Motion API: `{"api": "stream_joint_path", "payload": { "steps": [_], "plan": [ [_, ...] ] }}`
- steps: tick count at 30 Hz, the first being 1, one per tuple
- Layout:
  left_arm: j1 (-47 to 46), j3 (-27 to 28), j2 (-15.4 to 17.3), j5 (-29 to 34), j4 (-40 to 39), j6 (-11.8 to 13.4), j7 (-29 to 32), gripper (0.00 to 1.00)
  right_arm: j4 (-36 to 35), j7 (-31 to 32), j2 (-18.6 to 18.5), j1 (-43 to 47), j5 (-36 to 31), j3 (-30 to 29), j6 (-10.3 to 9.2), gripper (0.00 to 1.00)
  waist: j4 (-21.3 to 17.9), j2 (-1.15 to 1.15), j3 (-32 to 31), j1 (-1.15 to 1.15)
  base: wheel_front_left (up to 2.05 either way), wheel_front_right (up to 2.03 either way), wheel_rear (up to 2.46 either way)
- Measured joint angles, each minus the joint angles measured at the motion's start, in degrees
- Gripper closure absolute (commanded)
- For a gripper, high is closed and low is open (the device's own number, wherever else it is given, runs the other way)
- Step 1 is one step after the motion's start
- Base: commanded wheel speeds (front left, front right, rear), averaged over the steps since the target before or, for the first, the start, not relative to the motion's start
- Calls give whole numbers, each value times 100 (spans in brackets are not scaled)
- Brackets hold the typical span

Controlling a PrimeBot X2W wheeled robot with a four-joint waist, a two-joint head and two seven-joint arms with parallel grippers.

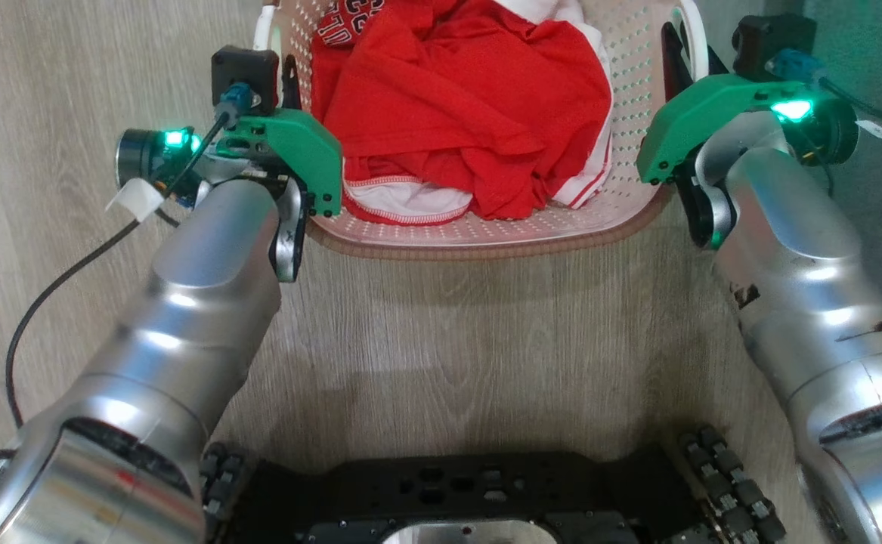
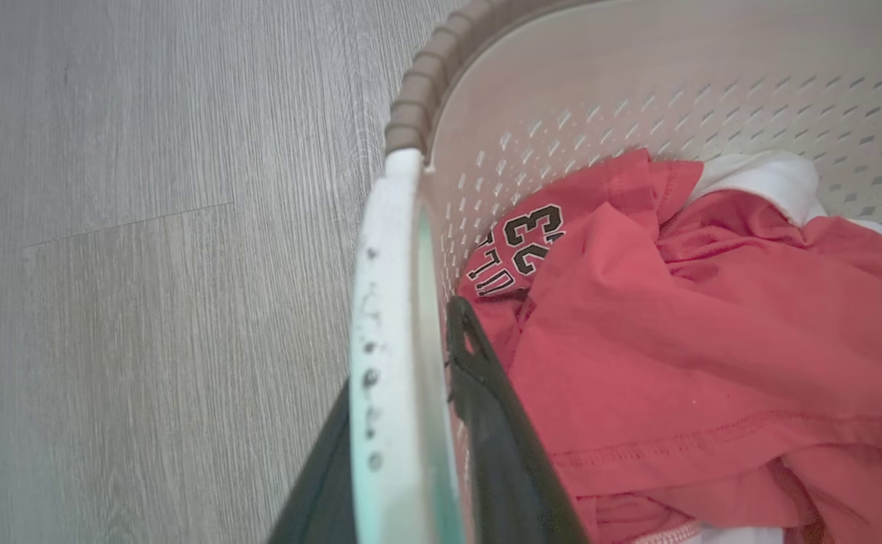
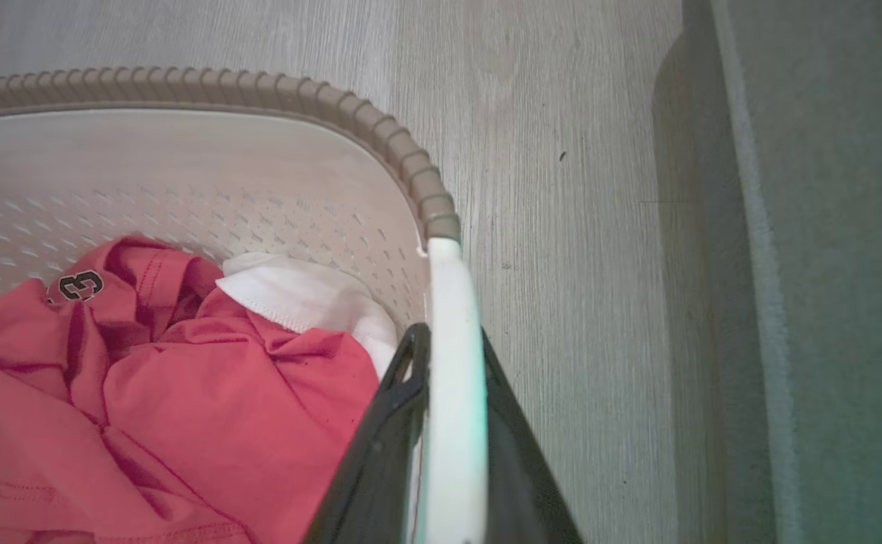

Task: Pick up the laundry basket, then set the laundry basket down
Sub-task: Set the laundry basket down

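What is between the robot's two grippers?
The basket, full of red clothes. The head view shows it: the left gripper and right gripper each pinch a white handle on its sides.

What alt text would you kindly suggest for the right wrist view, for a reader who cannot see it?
The right tool grips the laundry basket by its white side handle, one dark finger inside the wall and one outside. Red and white clothes lie in it; grey wood-look floor lies beyond.
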Motion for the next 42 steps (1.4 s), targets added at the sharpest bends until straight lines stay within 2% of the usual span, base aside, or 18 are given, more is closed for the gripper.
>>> {"api": "stream_joint_path", "payload": {
  "steps": [19,21,22,23,24,26,27,29,31,32,33,34,42],
  "plan": [
    [-122,387,-51,375,1,-32,0,100,-69,-1,-5,-194,-153,-78,0,100,16,0,392,-1,0,0,0],
    [-122,422,-56,405,2,-32,0,100,-88,-1,-5,-194,-203,-96,0,96,15,0,400,-1,0,0,0],
    [-122,450,-59,404,3,-32,0,100,-93,-1,-5,-194,-218,-102,0,87,15,0,401,-1,0,0,0],
    [-122,480,-64,405,5,-32,0,78,-97,-1,-5,-194,-235,-105,0,81,15,0,401,-1,0,0,0],
    [-121,502,-67,413,11,-32,0,67,-99,-1,-5,-194,-243,-105,0,75,15,0,401,-1,0,0,0],
    [-115,512,-52,422,42,-51,0,60,-122,-8,-31,-196,-276,-105,0,69,9,0,395,-1,0,0,0],
    [-104,513,-46,422,46,-64,0,54,-125,-8,-51,-196,-299,-103,0,68,6,0,392,-1,0,0,0],
    [-94,511,-46,420,47,-71,0,27,-125,-8,-77,-196,-302,-108,0,61,4,0,390,-1,0,0,0],
    [-93,511,-46,402,47,-69,0,16,-125,-8,-97,-196,-302,-109,0,53,1,0,388,-1,0,0,0],
    [-91,510,-45,400,48,-68,0,0,-125,-8,-98,-196,-302,-110,0,27,-1,0,388,-1,0,0,0],
    [-88,509,-45,394,51,-67,0,0,-125,-8,-98,-196,-302,-111,0,4,-3,0,386,-1,0,0,0],
    [-87,509,-45,393,54,-64,0,0,-129,-8,-98,-196,-302,-111,0,0,-7,0,382,-1,0,0,0],
    [-70,561,-45,364,14,11,0,0,-387,-8,-99,-178,-312,-148,0,0,-44,0,203,-1,0,0,0]
  ]
}}
